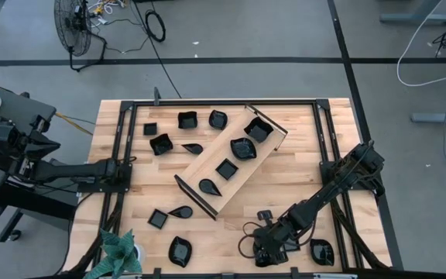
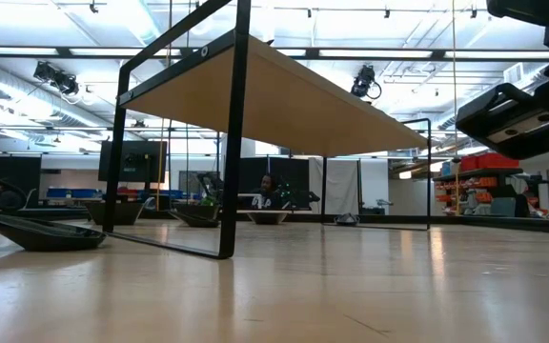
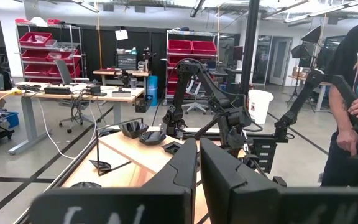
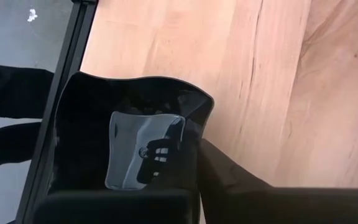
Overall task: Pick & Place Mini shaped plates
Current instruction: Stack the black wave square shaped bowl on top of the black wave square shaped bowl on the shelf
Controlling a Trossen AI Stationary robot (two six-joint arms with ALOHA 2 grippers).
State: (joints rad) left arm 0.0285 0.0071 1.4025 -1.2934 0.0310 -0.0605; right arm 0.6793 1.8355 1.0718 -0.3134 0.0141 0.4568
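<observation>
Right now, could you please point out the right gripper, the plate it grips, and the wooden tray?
right gripper (image 1: 268, 252), high view, fingertips.
wavy-rimmed plate (image 4: 143, 149), right wrist view, glossy floor.
wooden tray (image 1: 207, 164), high view, bare wood.

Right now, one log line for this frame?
right gripper: shut on wavy-rimmed plate rim, near table edge | left gripper: shut, empty, parked at left side | tray: four plates inside

Right gripper clamped on the rim of a glossy black wavy-rimmed plate — wood table beneath.
</observation>
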